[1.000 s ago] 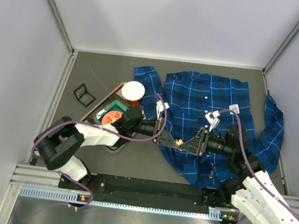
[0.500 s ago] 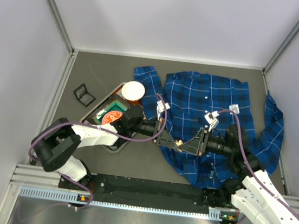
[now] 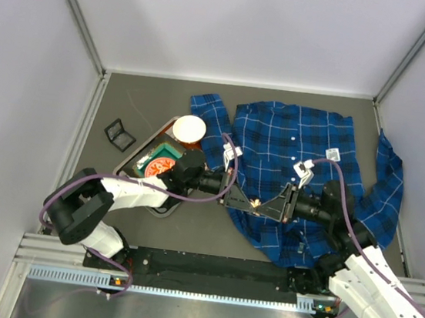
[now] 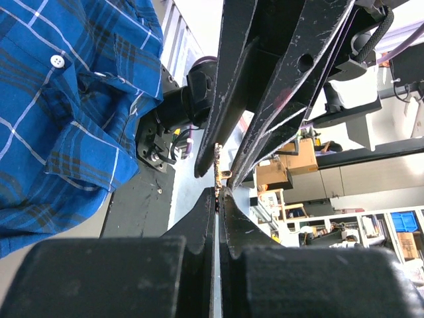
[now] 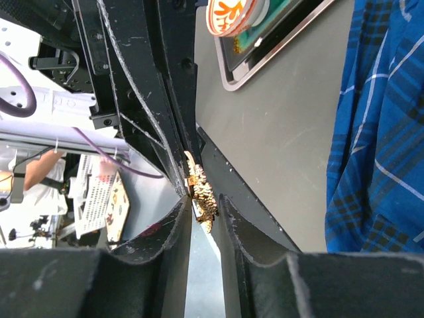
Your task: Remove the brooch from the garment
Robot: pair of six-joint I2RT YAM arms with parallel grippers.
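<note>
You have the dark grey table (image 3: 150, 97) under everything. The garment (image 3: 299, 146) is spread flat across its far right half, with one sleeve trailing down the right side and the other folded toward the left. Left of the shirt sits a tray (image 3: 137, 157). It has a white bowl (image 3: 189, 129) at its far end and a red-and-green item on it that is partly hidden by the left arm. A small black mesh piece (image 3: 120, 134) lies farther left, apart from the tray.

Both your arms reach inward and meet tip to tip over the shirt's near left hem. The left gripper (image 4: 218, 193) has its fingers pressed together to a thin slit, pinching the lower edge of the brooch (image 4: 218, 165), which stands out edge-on from the tips. The right gripper (image 5: 200, 202) comes in from the opposite side. Its fingers are drawn in close around the brooch (image 5: 201, 192), which fills the narrow gap between them.

From above, the brooch (image 3: 255, 204) is a pale gold speck between the two sets of tips. In both wrist views the plaid cloth lies off to one side, apart from it.
</note>
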